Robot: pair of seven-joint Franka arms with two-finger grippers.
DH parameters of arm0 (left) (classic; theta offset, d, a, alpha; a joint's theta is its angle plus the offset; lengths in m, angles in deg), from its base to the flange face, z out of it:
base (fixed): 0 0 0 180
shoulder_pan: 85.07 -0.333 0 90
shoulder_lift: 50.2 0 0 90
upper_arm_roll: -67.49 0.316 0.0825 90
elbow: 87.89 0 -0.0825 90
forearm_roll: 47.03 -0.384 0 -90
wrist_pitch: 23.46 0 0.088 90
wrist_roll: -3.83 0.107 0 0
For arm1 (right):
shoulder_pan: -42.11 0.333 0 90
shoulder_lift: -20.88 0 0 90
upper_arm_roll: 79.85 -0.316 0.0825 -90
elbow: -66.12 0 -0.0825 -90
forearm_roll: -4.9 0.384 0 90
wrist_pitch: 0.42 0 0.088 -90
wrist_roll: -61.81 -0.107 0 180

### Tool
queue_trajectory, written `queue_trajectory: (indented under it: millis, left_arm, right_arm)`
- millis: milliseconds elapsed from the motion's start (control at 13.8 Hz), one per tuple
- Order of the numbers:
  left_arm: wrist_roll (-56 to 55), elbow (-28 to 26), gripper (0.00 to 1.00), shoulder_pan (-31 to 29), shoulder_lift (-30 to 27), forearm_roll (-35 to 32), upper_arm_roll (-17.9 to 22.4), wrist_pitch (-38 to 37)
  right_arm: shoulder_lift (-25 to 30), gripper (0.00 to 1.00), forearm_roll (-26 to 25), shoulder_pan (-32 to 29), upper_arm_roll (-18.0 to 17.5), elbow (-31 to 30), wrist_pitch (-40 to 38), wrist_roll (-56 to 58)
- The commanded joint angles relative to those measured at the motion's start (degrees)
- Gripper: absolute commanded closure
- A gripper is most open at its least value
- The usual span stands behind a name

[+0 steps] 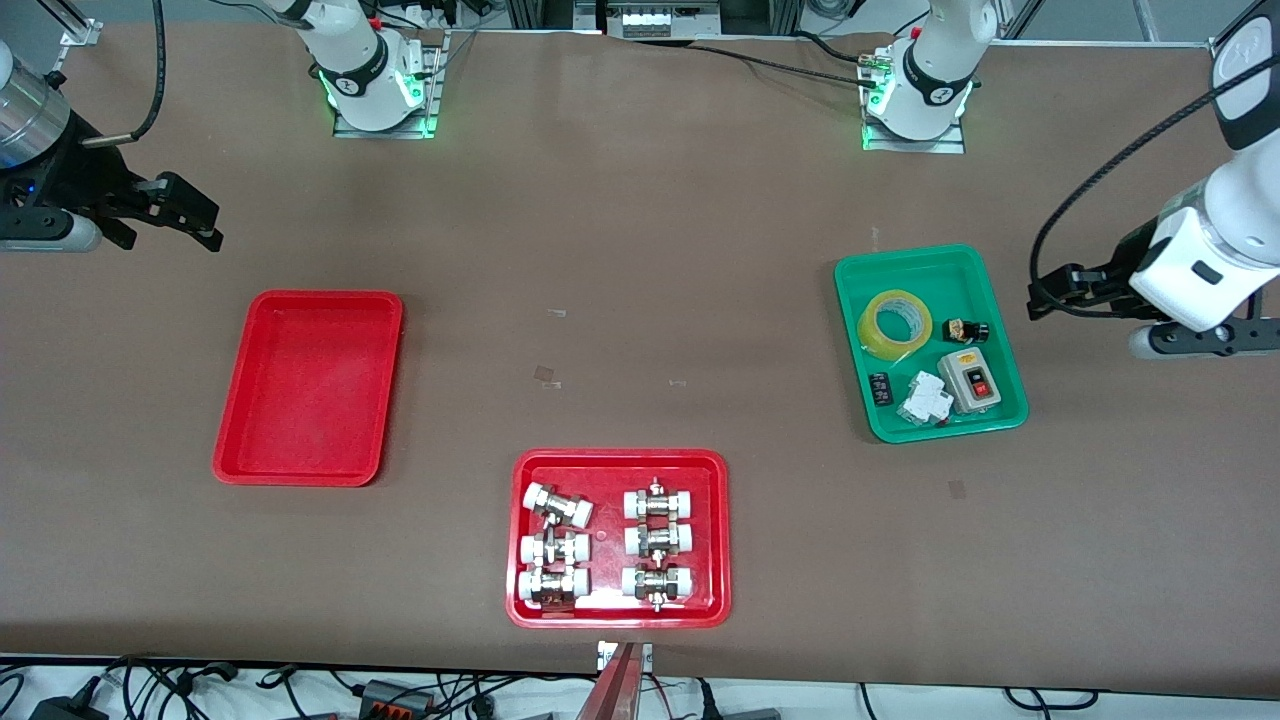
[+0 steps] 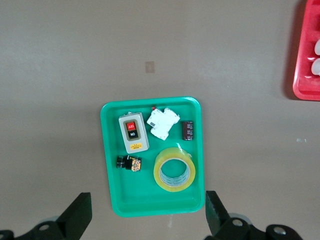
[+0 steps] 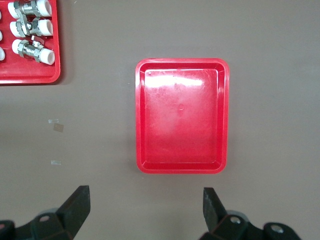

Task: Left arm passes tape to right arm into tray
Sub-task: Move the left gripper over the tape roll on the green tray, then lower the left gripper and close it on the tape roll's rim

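Note:
The yellow tape (image 1: 894, 323) lies flat in the green tray (image 1: 905, 254), in the part nearer the robot bases. It also shows in the left wrist view (image 2: 174, 169). My left gripper (image 1: 1038, 300) hangs open and empty over the bare table beside the green tray, toward the left arm's end; in its wrist view (image 2: 147, 204) the fingers stand wide apart. The plain red tray (image 1: 325, 296) is empty and also shows in the right wrist view (image 3: 182, 61). My right gripper (image 1: 205, 225) is open and empty over the table at the right arm's end (image 3: 144, 196).
A red tray (image 1: 620, 456) with several white-capped metal fittings lies near the front edge. The green tray also holds a grey switch box (image 1: 970, 380), a white breaker (image 1: 925, 398) and small black parts. Cables run along the table's front edge.

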Motion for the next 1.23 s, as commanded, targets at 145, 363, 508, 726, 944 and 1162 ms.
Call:
queue_trajectory:
  millis: [145,363,508,726,944,1162]
  left_arm:
    - [1.7,0.4,0.0,-1.5,6.8,0.2,0.1,0.6]
    - [1.7,-11.4,0.0,-2.3,7.8,0.0,0.1,11.2]
    - [0.7,-24.7,0.0,-0.6,7.5,-0.2,-1.1,25.7]
    - [0.5,-32.1,0.0,-1.9,7.4,-0.4,-1.0,32.1]
    - [0.3,-35.3,0.0,-1.6,7.6,-0.4,-0.8,30.2]
    - [0.0,-38.2,0.0,-2.1,6.7,-0.4,-0.8,30.8]
  right_arm:
    - [-0.6,0.0,-0.4,-0.1,-0.3,1.4,-0.8,-0.1]
    - [-0.5,0.0,-0.4,0.0,-0.3,1.4,-0.8,-0.1]
    - [-0.5,0.0,-0.4,0.0,-0.3,1.3,-0.8,-0.1]
    - [-0.4,0.0,-0.4,0.0,-0.3,1.2,-0.8,-0.1]
    - [-0.4,0.0,-0.4,0.0,-0.3,1.2,-0.8,-0.2]
    - [-0.4,0.0,-0.4,0.0,-0.3,1.1,-0.8,-0.2]
